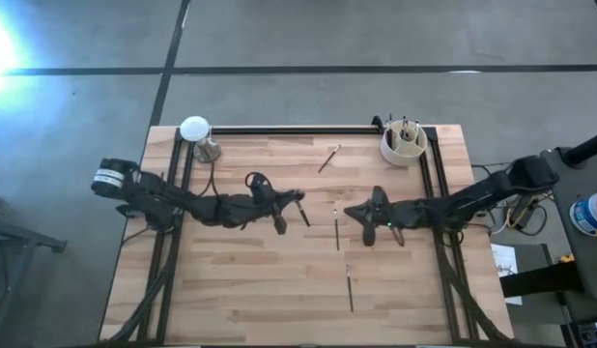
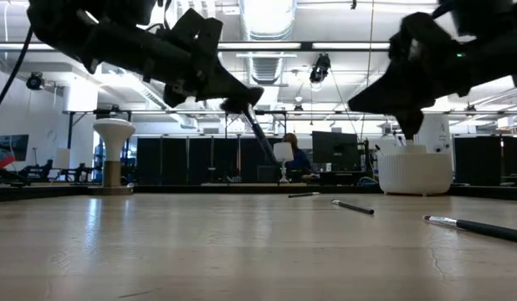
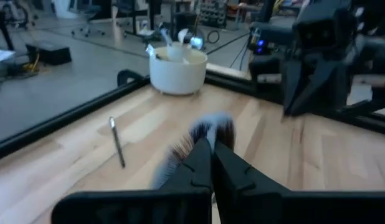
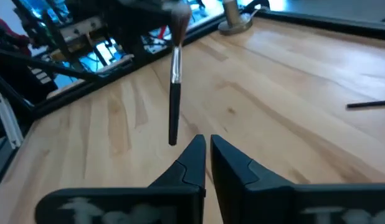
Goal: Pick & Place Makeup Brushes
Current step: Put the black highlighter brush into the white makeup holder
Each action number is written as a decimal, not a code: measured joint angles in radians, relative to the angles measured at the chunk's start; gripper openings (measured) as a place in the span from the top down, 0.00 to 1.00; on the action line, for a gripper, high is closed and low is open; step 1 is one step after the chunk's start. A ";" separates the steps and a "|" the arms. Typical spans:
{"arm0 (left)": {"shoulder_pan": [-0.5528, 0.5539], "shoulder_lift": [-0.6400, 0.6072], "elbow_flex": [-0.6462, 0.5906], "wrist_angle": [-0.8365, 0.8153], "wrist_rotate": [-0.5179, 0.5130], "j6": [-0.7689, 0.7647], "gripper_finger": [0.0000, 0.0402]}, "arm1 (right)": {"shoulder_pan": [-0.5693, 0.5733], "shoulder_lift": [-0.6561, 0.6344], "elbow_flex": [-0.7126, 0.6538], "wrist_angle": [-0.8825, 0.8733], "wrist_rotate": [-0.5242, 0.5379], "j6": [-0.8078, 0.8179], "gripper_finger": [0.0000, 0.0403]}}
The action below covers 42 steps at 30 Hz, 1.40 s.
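My left gripper (image 1: 289, 201) hovers over the middle of the wooden table (image 1: 241, 290), shut on a makeup brush (image 4: 174, 93) with a brownish fluffy head, silvery ferrule and dark handle. My right gripper (image 4: 206, 149) faces it from the table's right, a short way off, shut and with nothing between its fingers. Three more makeup brushes lie flat on the table: one toward the far edge (image 1: 329, 158), one in the middle (image 1: 337, 229) and one nearer the front (image 1: 350, 287). A white cup (image 1: 403, 145) at the far right holds several more. My left gripper pinches the brush between its two fingers close to the head end; the fluffy head (image 3: 208, 129) sticks out just past the fingertips. The handle (image 2: 260, 138) hangs slanting down below the gripper, clear of the table. Blur hides the exact spot of contact.
A white mushroom-shaped stand (image 1: 195, 130) sits at the table's far left corner. Black rails (image 1: 279, 129) run along the far edge and both sides. Bare wood lies toward the near edge. The room behind holds desks and screens.
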 joint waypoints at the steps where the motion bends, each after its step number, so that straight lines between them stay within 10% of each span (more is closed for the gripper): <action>1: 0.004 0.000 0.001 0.013 0.014 0.010 1.00 | -0.002 0.028 0.019 -0.002 0.000 0.006 0.93; 23: 0.004 0.000 0.003 0.068 0.035 0.048 1.00 | -0.197 0.386 0.435 -0.080 -0.253 -0.008 0.58; 42: 0.008 0.000 0.003 0.066 0.033 0.066 1.00 | -0.212 0.513 0.567 -0.079 -0.280 -0.073 0.83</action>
